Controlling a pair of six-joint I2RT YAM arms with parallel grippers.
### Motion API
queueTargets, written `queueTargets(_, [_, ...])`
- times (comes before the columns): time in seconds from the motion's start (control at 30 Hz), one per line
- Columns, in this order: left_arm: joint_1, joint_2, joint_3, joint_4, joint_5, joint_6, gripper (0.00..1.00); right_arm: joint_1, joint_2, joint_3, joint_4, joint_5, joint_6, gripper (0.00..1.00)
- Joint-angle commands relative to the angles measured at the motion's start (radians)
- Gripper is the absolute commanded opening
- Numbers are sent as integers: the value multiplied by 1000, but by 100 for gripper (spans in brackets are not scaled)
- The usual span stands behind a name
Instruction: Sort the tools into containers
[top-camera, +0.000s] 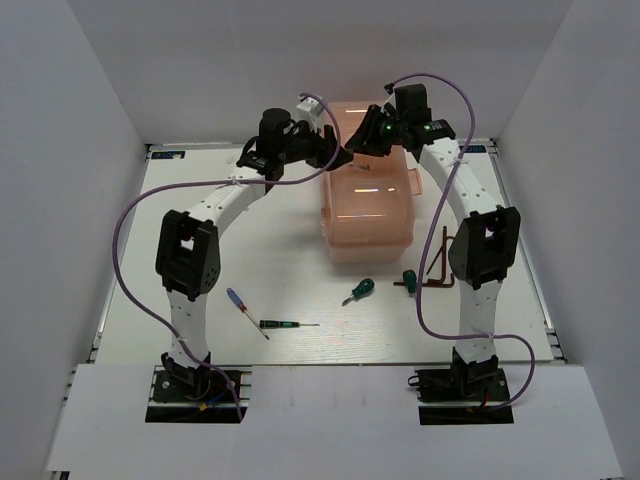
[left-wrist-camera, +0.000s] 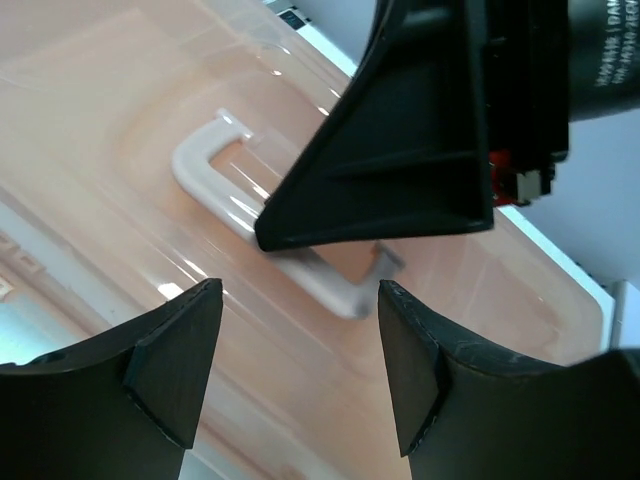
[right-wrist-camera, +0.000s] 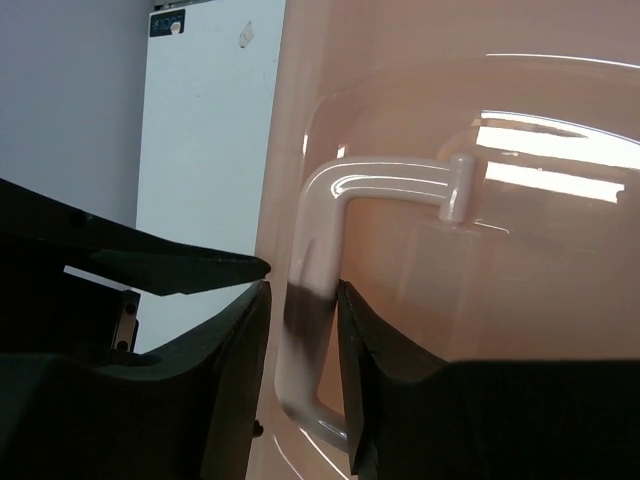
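The salmon-pink toolbox (top-camera: 366, 215) stands at the back middle with its lid down, so its containers are hidden. My right gripper (right-wrist-camera: 302, 300) is shut on the white lid handle (right-wrist-camera: 320, 200), one finger on each side of the bar. My left gripper (left-wrist-camera: 300, 300) hovers open just over the lid (left-wrist-camera: 120, 120), right beside the right gripper (top-camera: 358, 148), with nothing between its fingers. The tools lie on the table in front: a blue-handled screwdriver (top-camera: 240, 306), a black precision screwdriver (top-camera: 284, 324), two green-handled screwdrivers (top-camera: 359, 291) (top-camera: 409, 279) and some dark hex keys (top-camera: 438, 272).
White walls close in the table (top-camera: 250, 240) at the back and on both sides. Purple cables (top-camera: 125, 250) loop off both arms. The right arm's upright link (top-camera: 480, 250) stands just right of the hex keys.
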Motion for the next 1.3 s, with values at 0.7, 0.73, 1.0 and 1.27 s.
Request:
queueTargets(0.7, [-99, 157, 281, -297, -167, -41, 60, -73, -152, 122, -69, 79, -201, 58])
queueTargets(0.73, [-99, 157, 293, -297, -180, -55, 60, -84, -184, 99, -75, 130, -242, 58])
queueTargets(1.0, [-99, 211, 403, -349, -299, -158, 62, -208, -337, -248, 30, 270, -351, 60])
queueTargets(1.27, [-99, 232, 459, -409, -328, -158, 56, -319, -186, -277, -19, 33, -391, 64])
